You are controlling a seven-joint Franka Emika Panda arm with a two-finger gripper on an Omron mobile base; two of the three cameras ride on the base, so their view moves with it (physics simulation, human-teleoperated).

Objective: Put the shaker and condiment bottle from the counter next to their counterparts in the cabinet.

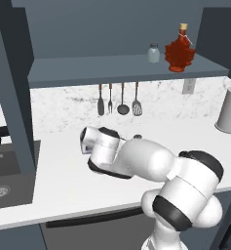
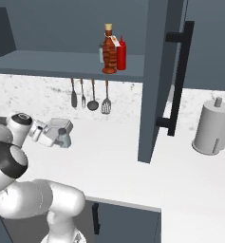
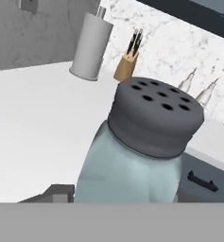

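Claw [image 2: 64,140] low over counter [image 1: 63,185]; grip on shaker [image 3: 137,146] cannot be confirmed.
Shaker sits close between the fingers, capped. Bottle [image 1: 179,50] stands near the shelf [image 1: 87,71] front edge, beside second shaker [image 1: 153,53].

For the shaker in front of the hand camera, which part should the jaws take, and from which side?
Probably the glass body of the shaker, just under the grey cap. Come from the side, jaws across its width: the body widens below the cap and would act as a stop against slipping.
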